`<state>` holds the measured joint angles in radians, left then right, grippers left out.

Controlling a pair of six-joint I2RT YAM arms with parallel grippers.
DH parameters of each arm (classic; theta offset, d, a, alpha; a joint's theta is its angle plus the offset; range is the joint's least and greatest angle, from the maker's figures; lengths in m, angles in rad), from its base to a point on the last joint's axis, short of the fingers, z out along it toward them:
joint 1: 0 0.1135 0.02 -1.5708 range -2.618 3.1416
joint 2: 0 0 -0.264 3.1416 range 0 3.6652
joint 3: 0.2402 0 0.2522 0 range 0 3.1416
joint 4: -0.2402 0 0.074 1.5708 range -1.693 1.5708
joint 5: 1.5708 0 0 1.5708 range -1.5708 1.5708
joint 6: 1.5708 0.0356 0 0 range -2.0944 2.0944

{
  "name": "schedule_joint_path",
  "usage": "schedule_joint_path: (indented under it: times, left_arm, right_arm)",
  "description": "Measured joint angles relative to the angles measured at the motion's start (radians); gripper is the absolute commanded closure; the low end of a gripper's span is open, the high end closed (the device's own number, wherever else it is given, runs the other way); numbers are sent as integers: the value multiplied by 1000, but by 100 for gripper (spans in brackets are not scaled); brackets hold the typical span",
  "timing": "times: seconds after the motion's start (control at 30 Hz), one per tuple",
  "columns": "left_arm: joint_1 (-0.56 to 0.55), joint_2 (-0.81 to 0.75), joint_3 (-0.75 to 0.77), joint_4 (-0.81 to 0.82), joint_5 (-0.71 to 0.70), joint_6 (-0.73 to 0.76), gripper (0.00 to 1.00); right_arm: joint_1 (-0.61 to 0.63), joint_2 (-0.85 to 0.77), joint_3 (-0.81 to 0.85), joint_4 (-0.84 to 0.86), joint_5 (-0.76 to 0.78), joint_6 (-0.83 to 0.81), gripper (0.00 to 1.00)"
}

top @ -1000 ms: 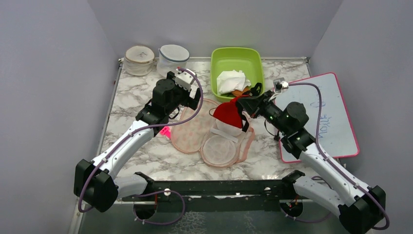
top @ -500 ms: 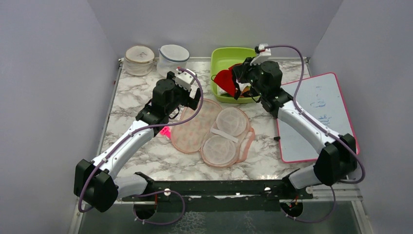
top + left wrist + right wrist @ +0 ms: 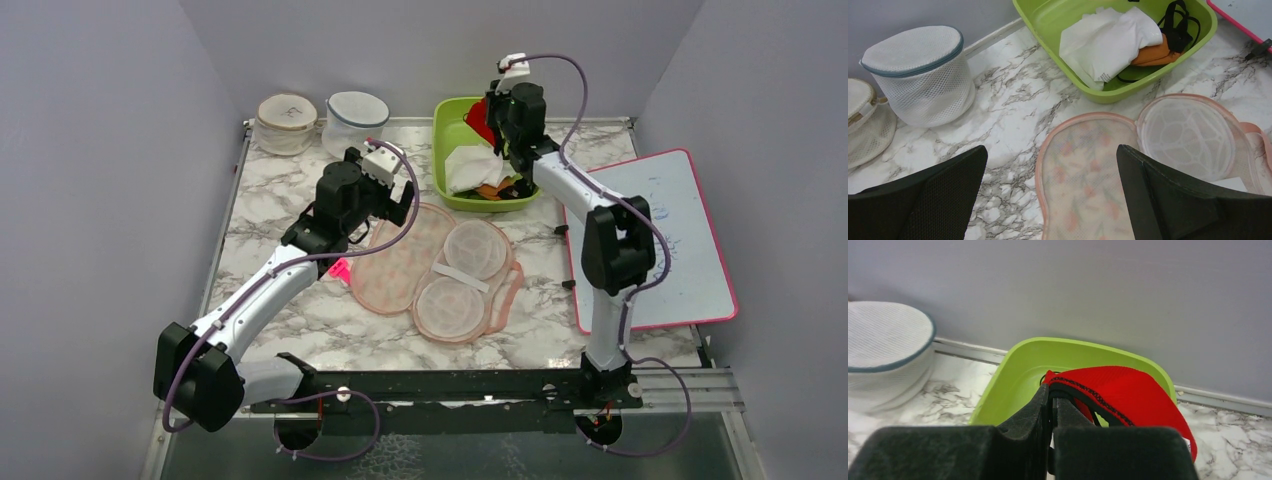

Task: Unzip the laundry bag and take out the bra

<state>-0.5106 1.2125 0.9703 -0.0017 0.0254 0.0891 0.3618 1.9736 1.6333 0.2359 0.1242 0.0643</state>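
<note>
Peach two-lobed mesh laundry bag [image 3: 440, 272] lies unzipped & spread flat mid-bench, pale lining up, nothing red inside, so unzip + removal look done. Bright red padded bra w/ black trim [image 3: 1128, 390] hangs in the air, pinched at its trimmed edge by the right tool [image 3: 1052, 396], jaws closed tight on it, above the far part of the lime-green plastic tub [image 3: 447, 135].

Step in hand, I'd say: drop-off. Next move calls for the jaws to part w/ the bra over the tub's inside, not its rim. Straps mostly hidden; they may snag on the fingers.

Room: tight at the back. Tub's far rim sits near the grey rear wall [image 3: 1073, 285], & the right arm reaches far out. Crumpled white cloth [image 3: 472, 165] fills the tub's middle. Left tool [image 3: 1050, 160] gapes wide, holding nothing, above the bag's left lobe, well apart from the right arm.
</note>
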Motion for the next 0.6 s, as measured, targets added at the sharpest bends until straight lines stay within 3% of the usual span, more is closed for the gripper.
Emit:
schedule_joint_path:
  times: [0.17,0.37,0.47,0.6]
  left_arm:
    - [0,5,0,0,0,0,2]
    - [0,18,0,0,0,0,2]
    - [0,22,0,-2,0,0,2]
    - [-1,23,0,-2,0,0,2]
  right_arm:
    - [-5,154,88,10,-3,-86,98]
    - [-5,244,88,-9,-84,-69,90]
    - [-6,254,65,-18,-183,-13,84]
    - [-22,254,26,-14,-366,111,65]
